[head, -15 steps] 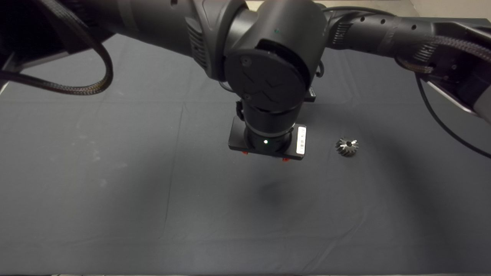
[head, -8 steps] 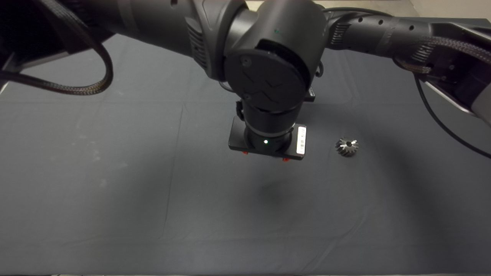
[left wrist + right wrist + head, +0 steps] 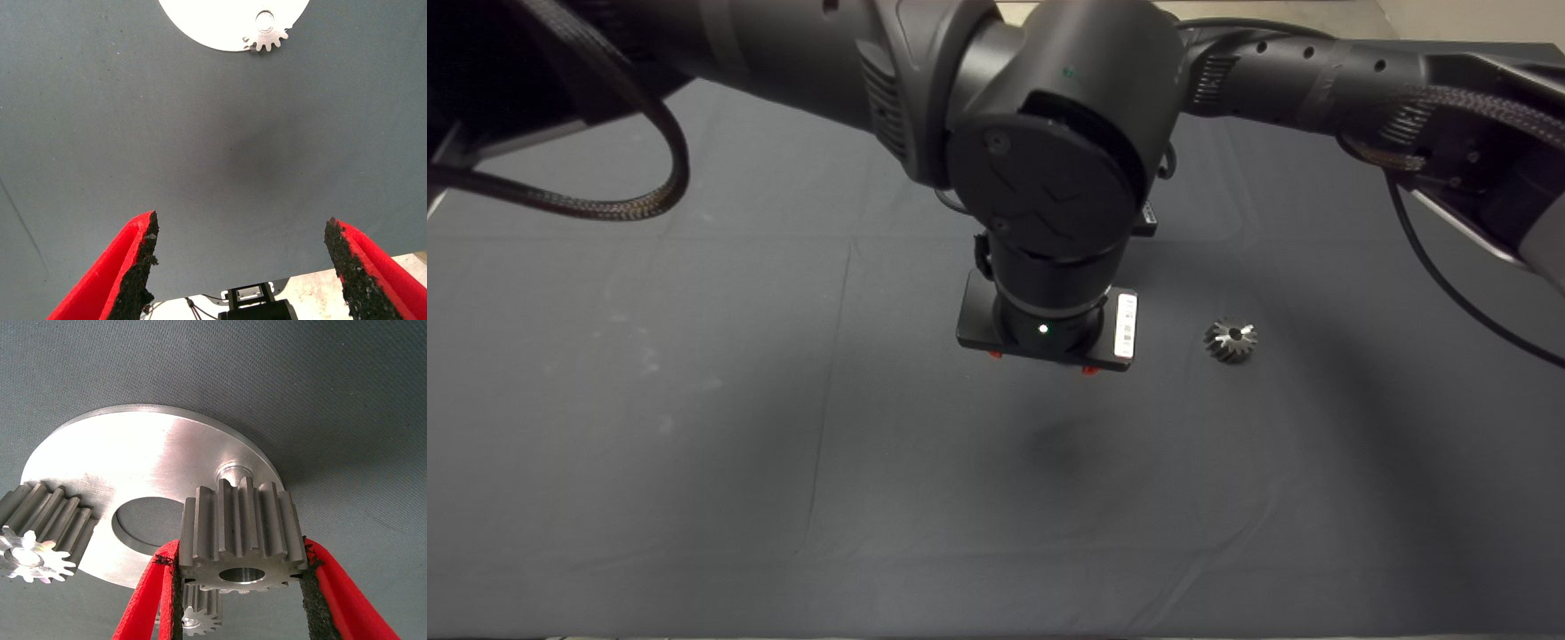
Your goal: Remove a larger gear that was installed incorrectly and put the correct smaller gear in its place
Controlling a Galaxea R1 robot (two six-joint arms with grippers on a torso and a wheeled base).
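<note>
dark mat covers the worktop, the larger gear lying on it. right gripper fingers clamp the smaller gear over a metal disc. left gripper fingers gape wide.

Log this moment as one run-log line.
right gripper: shut on smaller gear, above disc | left gripper: open | larger gear: on mat

The dark mat bears the larger gear and a round metal plate.

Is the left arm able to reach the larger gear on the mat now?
Probably yes. The left gripper is open and empty, and the larger gear lies alone on the mat, beside that arm, with nothing between them.
</note>
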